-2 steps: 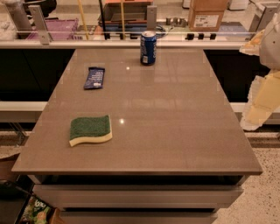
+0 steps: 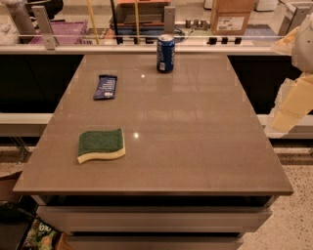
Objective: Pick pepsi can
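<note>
Currently on hand, counted as seen:

One pepsi can (image 2: 165,53): a small, upright, blue cylindrical drink can with a silver top and white markings on its side. It stands near the far edge of the table, about mid-width, with nothing touching it.

One table (image 2: 195,146): a large rectangular top, glossy grey-brown, that bears all three loose items.

One snack packet (image 2: 105,87): flat and dark blue, lying on the far left part of the top, well apart from the pepsi can.

One sponge (image 2: 101,145): a green scouring face over a yellow body with a wavy outline, lying flat on the near left part.

One cardboard box (image 2: 233,14): brown with a white label, beyond the table's far edge on the right.

One gripper (image 2: 289,108), mine: cream-coloured, hanging off the table's right side, well apart from the pepsi can and holding nothing I can see. It is open.
</note>
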Action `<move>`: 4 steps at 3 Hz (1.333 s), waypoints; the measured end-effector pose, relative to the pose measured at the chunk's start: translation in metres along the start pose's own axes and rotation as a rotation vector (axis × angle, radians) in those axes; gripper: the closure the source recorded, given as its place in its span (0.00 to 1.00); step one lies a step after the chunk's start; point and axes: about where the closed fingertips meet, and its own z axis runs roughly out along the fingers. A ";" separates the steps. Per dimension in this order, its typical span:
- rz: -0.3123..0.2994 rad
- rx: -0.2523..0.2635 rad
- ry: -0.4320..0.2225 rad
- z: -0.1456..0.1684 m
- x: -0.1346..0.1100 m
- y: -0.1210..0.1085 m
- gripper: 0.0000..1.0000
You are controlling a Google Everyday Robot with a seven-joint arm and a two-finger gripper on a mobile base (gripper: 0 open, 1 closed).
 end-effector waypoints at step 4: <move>0.300 0.206 -0.388 0.045 0.000 -0.098 0.00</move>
